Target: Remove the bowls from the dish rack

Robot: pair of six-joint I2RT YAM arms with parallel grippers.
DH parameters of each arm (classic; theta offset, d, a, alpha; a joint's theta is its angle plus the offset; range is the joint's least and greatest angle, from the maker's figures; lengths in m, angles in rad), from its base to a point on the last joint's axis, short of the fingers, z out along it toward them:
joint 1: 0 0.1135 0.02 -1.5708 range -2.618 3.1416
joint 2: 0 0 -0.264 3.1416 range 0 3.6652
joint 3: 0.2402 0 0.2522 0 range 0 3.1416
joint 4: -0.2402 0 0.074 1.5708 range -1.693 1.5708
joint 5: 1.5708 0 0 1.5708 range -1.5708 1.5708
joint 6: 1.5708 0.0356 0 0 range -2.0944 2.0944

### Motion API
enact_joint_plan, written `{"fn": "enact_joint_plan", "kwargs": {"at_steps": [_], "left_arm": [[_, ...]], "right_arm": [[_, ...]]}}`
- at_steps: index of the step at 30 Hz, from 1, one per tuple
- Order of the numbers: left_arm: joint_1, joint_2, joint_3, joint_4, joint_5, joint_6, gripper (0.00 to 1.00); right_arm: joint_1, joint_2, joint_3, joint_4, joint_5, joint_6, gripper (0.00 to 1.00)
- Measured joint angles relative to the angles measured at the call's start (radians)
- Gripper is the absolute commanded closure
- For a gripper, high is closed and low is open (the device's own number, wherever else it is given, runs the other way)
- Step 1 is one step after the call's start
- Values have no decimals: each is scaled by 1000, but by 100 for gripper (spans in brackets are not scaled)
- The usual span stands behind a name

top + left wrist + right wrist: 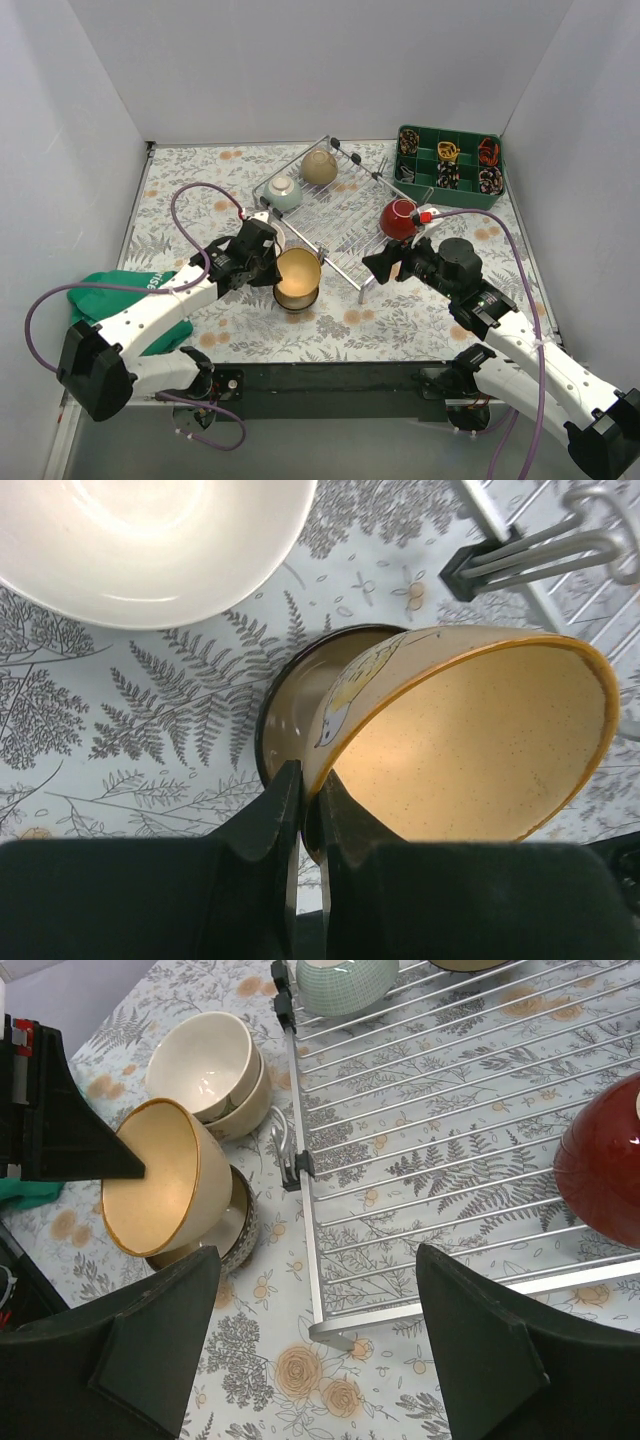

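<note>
The silver wire dish rack (335, 228) sits mid-table. On it are a tan bowl (319, 167), a pale celadon bowl (283, 192) and a glossy red bowl (399, 218). My left gripper (278, 268) is shut on the rim of a tan bowl (470, 740), tilted over a dark bowl (290, 695) that stands on the table left of the rack's near corner (470, 565). Two cream bowls (200, 1055) are stacked beside them. My right gripper (318, 1252) is open and empty above the rack's near rim (305, 1220), left of the red bowl (600, 1160).
A green compartmented tray (450, 165) holding small items stands at the far right. A green cloth (125, 285) lies at the left by my left arm. White walls close in the table on three sides.
</note>
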Motion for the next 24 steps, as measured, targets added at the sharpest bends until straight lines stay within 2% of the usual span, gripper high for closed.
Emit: {"fn": "enact_joint_plan", "kwargs": {"at_steps": [9, 11, 13, 14, 17, 20, 21, 23, 24], "left_arm": [[0, 113, 16, -81, 27, 0, 100], [0, 132, 16, -80, 39, 1, 96], [0, 148, 18, -81, 46, 2, 88], [0, 154, 19, -80, 48, 3, 76], [0, 158, 25, -79, 52, 5, 52], [0, 156, 35, -76, 56, 5, 45], [0, 153, 37, -74, 56, 3, 37], [0, 144, 41, -75, 55, 5, 30], [0, 141, 45, -77, 54, 4, 22]], "right_arm": [[0, -1, 0, -32, 16, -27, 13], [0, -1, 0, -40, 18, -34, 13], [0, -1, 0, -43, 19, -37, 13], [0, -1, 0, -43, 21, -38, 13], [0, -1, 0, -44, 24, -42, 13], [0, 3, 0, -45, 26, -52, 13], [0, 6, 0, -46, 26, -58, 13], [0, 16, 0, -48, 29, -69, 13], [0, 24, 2, -52, 31, -75, 13]]}}
